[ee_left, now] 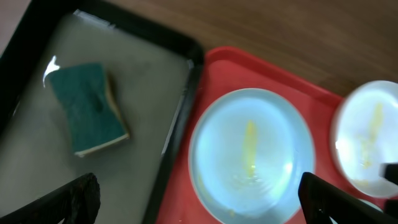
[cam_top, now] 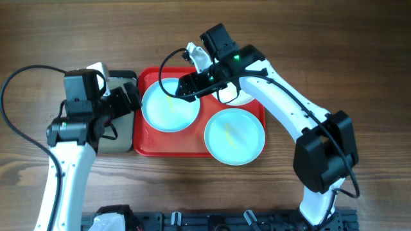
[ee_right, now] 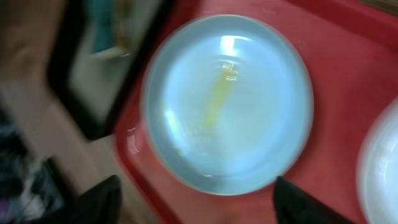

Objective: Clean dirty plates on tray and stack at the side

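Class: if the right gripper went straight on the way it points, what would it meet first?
The right gripper would most likely meet the left aqua plate on the red tray, which sits centred in its wrist view. How far off it is remains unclear.
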Available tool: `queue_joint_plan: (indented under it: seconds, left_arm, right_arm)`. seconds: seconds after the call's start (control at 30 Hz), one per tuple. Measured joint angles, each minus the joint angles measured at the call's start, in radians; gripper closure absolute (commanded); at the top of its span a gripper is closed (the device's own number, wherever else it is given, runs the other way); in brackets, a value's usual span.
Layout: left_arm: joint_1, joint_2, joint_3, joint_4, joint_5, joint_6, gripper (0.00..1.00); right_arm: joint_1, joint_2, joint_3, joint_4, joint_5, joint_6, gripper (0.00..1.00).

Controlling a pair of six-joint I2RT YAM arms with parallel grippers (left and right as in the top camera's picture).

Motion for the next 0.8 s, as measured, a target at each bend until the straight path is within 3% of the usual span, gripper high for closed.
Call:
queue_joint_plan:
  seconds: [0.1,0.23,0.63,0.67,0.73,0.8]
  left_arm:
    - [0.053,0.081,0.000,-0.005,-0.031,-0.056,0.30]
    - [0.093,0.145,0.000,0.034,-0.066,-0.078,0.30]
    - [0.096,0.167,0.000,0.062,-0.108,-0.079,0.26]
    - [0.096,0.167,0.000,0.062,-0.114,-0.079,0.28]
    - [0.097,0.167,0.000,0.062,-0.131,-0.082,0.41]
    - [0.097,0.167,0.000,0.064,-0.136,-0.081,0.43]
  right_arm:
    - [0.009,0.007,-0.010,0.015,0.232,0.143,0.51]
    - [0.012,0.027,-0.021,0.038,0.324,0.234,0.54]
    - [0.060,0.171,-0.026,0.035,0.332,0.321,0.69]
    - [0.060,0.181,-0.026,0.052,0.330,0.329,0.72]
    - [0.060,0.208,-0.026,0.080,0.312,0.336,0.87]
    - [0.060,0.222,-0.026,0.085,0.306,0.354,0.95]
